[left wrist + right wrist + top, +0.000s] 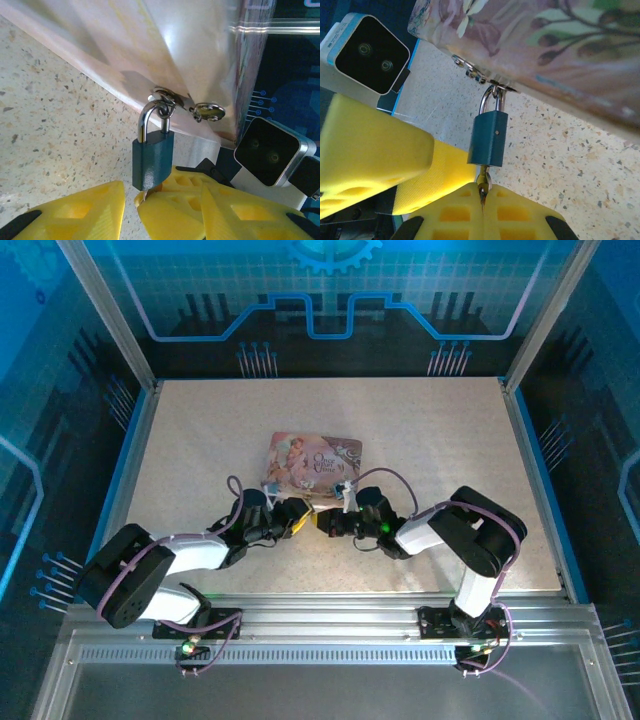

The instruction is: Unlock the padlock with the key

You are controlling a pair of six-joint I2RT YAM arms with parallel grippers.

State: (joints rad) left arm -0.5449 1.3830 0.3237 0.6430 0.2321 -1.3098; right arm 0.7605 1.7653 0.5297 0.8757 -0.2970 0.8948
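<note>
The small dark blue padlock [152, 160] [489, 137] hangs by its silvery shackle from the hasp of the pink illustrated tin [315, 460] [545, 45]. The key [483, 182] [146, 194] sticks into the padlock's underside. My right gripper [483, 200] [322, 521] is shut on the key's head, its yellow fingertips just under the lock body. My left gripper [161, 192] [297, 515] is open. Its yellow fingers [80, 212] stand apart on either side of the padlock and the right fingertips, and a gap shows between the near finger and the lock.
The tin lies mid-table on the speckled tabletop [200, 440], and both arms meet at its near edge. Small silvery metal pieces [207, 111] hang at the hasp beside the shackle. The right wrist camera [272, 155] sits close to my left fingers. Metal frame rails border the table.
</note>
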